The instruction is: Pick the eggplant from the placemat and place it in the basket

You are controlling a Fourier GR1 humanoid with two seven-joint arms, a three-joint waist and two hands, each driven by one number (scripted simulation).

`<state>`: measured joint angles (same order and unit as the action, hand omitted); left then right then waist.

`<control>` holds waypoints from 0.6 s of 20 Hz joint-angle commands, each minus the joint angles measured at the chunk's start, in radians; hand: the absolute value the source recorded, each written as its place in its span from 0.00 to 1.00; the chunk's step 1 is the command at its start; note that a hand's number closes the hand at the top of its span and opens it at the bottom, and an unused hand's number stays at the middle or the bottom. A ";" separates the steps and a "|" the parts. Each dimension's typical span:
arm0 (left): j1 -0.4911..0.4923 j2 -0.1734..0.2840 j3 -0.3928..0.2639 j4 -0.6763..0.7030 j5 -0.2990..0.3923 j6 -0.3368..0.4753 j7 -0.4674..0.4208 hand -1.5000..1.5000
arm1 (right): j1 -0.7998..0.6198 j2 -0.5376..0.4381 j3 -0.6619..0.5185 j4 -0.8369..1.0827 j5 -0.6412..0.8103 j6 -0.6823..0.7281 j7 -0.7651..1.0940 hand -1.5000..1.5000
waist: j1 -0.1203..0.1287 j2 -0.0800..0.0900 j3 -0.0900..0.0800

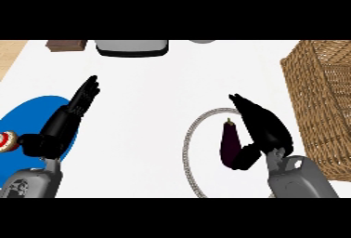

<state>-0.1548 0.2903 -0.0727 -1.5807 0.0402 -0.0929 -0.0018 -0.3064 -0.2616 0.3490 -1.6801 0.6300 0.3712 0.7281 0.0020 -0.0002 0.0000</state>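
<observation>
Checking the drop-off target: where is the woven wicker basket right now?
In the head view, the woven wicker basket stands at the counter's right edge, just right of the right hand and the purple eggplant.

You've got a white worktop (151,116) w/ a wicker basket (322,102) at right, blue plate (31,116) at left, round white placemat (198,135) near centre, grey appliance (132,47) at back

Basket (322,102) cut off at right.

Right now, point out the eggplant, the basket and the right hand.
eggplant (229,142), head view, middle of its purple body.
basket (322,88), head view, woven wall.
right hand (269,130), head view, back of the hand.
</observation>
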 commanded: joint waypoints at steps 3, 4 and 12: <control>-0.069 -0.026 0.021 0.016 -0.030 -0.020 0.042 0.50 | 0.005 0.034 0.007 0.052 0.091 0.018 -0.029 0.00 | -0.002 0.000 0.000; 0.040 -0.006 0.032 -0.039 -0.031 -0.053 -0.005 0.50 | -0.001 0.033 -0.021 0.052 0.078 0.054 -0.037 0.00 | 0.001 0.000 0.000; -0.004 -0.018 0.082 -0.057 -0.026 -0.086 0.057 0.50 | -0.031 0.120 -0.029 0.180 0.171 0.029 -0.058 0.00 | 0.002 0.000 0.000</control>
<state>-0.1655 0.2610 -0.0137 -1.5764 0.0044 -0.1503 0.0043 -0.3135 -0.1750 0.3384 -1.5594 0.7716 0.3939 0.6754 0.0022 0.0000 -0.0001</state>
